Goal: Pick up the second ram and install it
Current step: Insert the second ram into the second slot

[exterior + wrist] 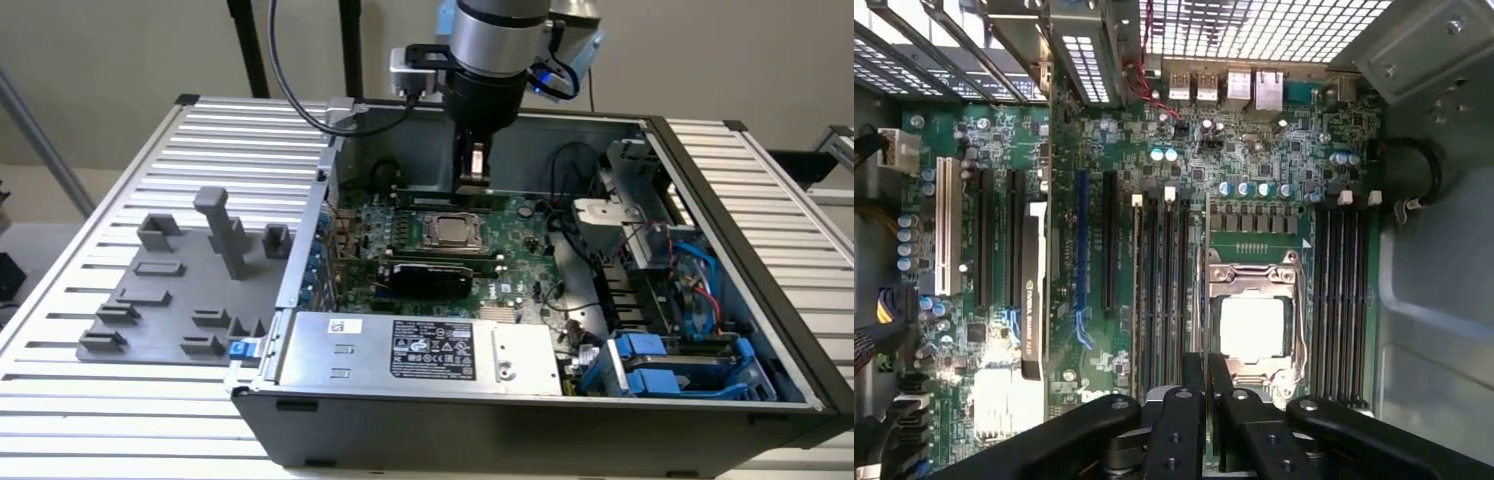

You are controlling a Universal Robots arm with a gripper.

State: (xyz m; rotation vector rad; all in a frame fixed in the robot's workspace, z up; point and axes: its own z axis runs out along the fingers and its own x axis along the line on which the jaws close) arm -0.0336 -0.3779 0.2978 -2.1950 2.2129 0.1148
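We see the gripper [471, 182] above the motherboard [514, 290], by the CPU socket [454, 231]; it pinches the second ram [1207, 372] edge-on.

Gripper [473, 178] low inside the open computer case [534, 425], over the motherboard [514, 287]

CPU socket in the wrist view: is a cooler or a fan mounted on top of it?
No, the CPU socket is uncovered, and the bare metal top of the processor shows inside its frame.
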